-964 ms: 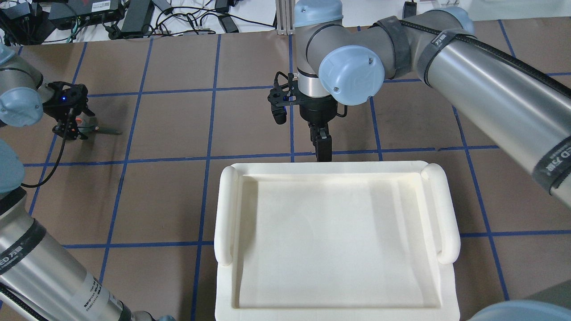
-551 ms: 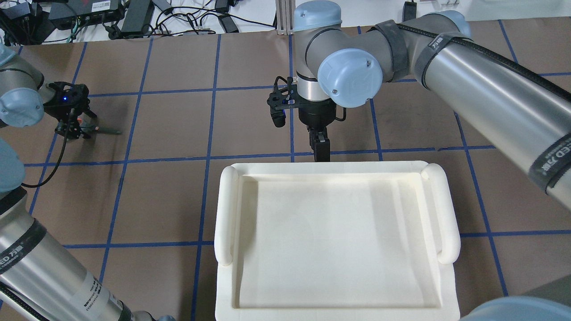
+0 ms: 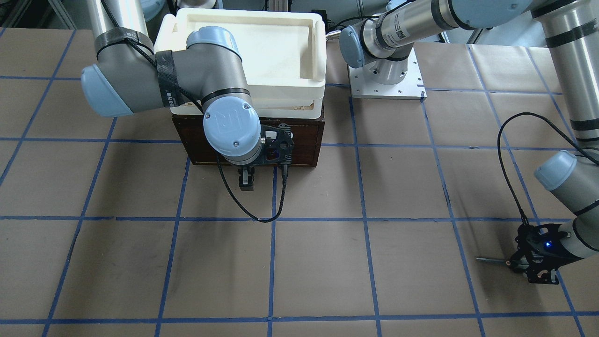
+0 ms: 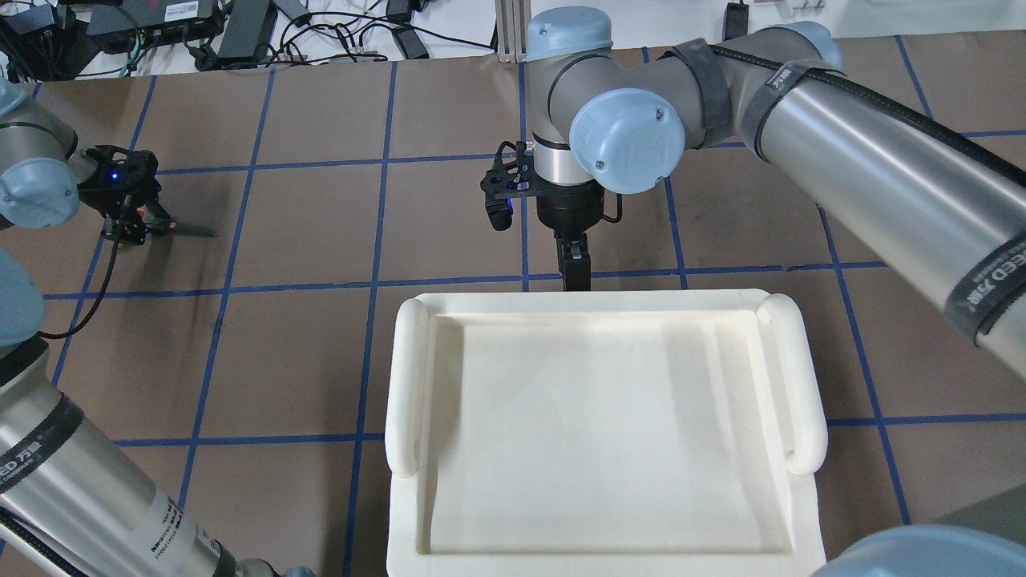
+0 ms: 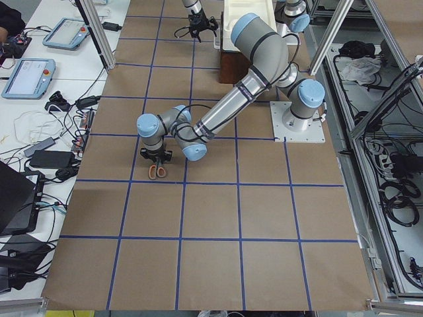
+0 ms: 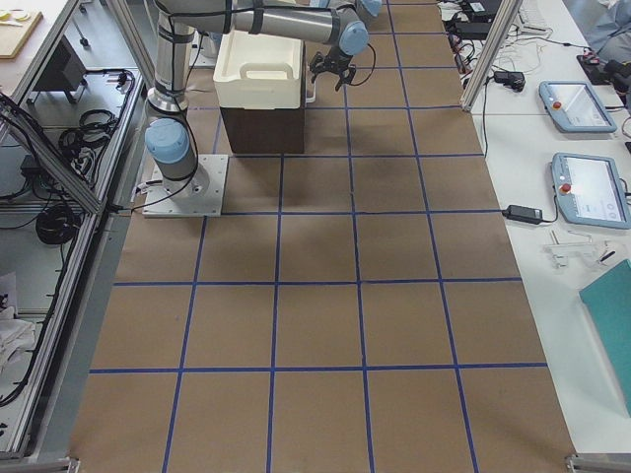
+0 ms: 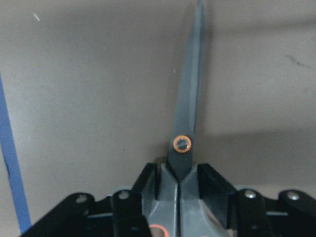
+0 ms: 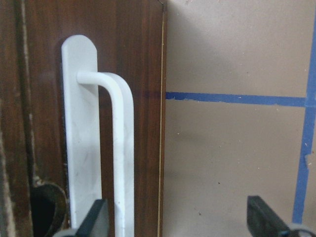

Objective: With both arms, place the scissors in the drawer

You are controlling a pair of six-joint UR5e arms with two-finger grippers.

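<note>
The scissors (image 7: 190, 113) are held in my left gripper (image 7: 178, 173), which is shut on them just behind the orange pivot, with the blade pointing away. In the overhead view the left gripper (image 4: 132, 224) sits at the far left, the blade (image 4: 192, 232) low over the brown paper. I cannot tell whether the blade touches the paper. My right gripper (image 8: 177, 219) is open in front of the dark brown drawer (image 8: 143, 74). The drawer's white bar handle (image 8: 121, 148) stands just inside one finger. The drawer is closed, its interior hidden.
A white foam tray (image 4: 593, 303) sits on top of the drawer cabinet (image 3: 299, 145) and hides it from above. The right arm's black cable (image 3: 252, 213) loops above the table in front. Blue tape lines grid the brown paper.
The right gripper has edged slightly left and closer to the drawer front. The left gripper with the scissors has shifted a little away from the robot.
</note>
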